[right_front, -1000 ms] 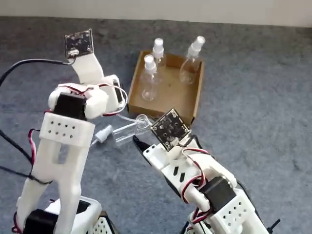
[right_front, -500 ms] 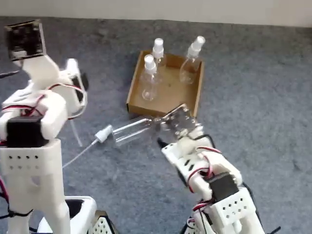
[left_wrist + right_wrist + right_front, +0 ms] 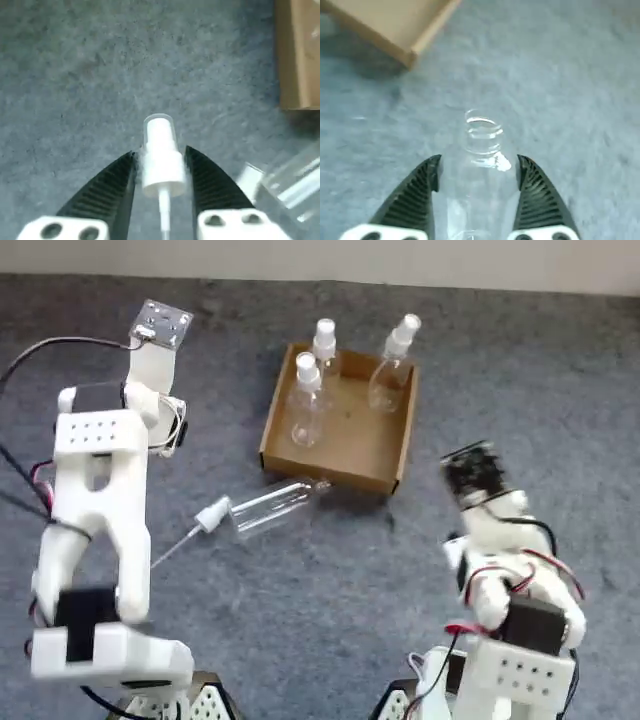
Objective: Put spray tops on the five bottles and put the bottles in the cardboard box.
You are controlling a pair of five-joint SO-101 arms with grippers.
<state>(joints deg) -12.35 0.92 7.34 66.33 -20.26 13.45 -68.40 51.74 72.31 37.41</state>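
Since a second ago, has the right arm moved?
Yes. The right arm swung from the near edge of the brown cardboard box out past its right corner, its pincer holding an uncapped clear plastic bottle.

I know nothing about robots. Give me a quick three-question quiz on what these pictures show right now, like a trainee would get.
1. Multiple choice: how many capped bottles stand in the cardboard box? A) two B) three C) five
2. True or false: the left tool is shut on a spray top.
3. Short answer: what is the open bottle in the right tool missing?

Key: 1) B. 2) True. 3) A spray top; its neck is bare.
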